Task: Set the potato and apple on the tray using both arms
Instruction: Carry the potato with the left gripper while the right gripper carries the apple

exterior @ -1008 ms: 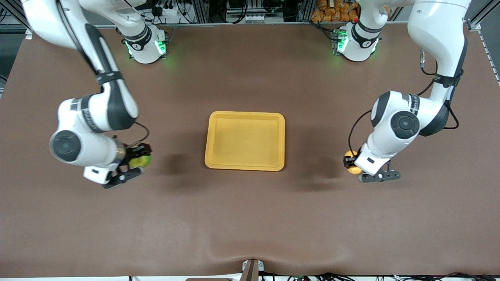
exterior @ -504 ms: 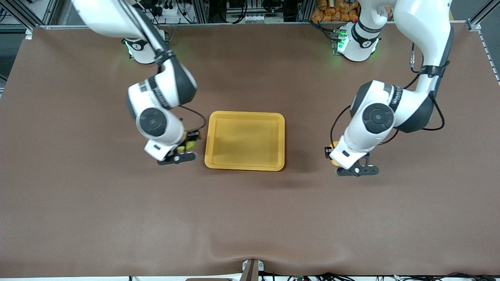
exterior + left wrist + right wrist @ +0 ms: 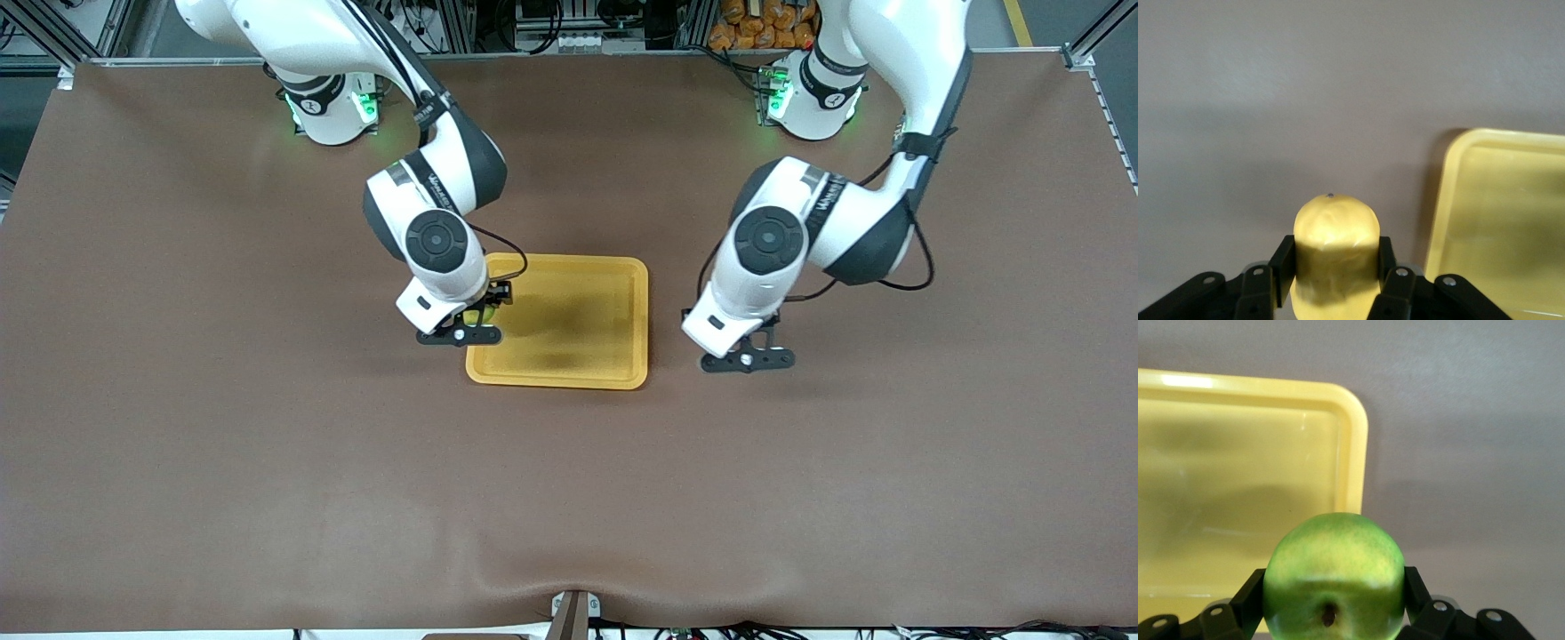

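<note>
On the desk (image 3: 569, 498) are one yellow tray (image 3: 557, 369), one green apple (image 3: 1334, 577), one yellow potato (image 3: 1335, 250), and two white robot arms, each with one gripper.

A brown table (image 3: 569, 498), apparently cloth-covered, backed by cluttered metal framing (image 3: 498, 27).

Even overhead light w/ soft dark shadows on the tray (image 3: 613, 311) under both arms and on the table (image 3: 267, 462), green LED glow at the bases, a faint glare strip on the tray rim in the right wrist view, and close fingers (image 3: 1248, 597) slightly soft.
</note>
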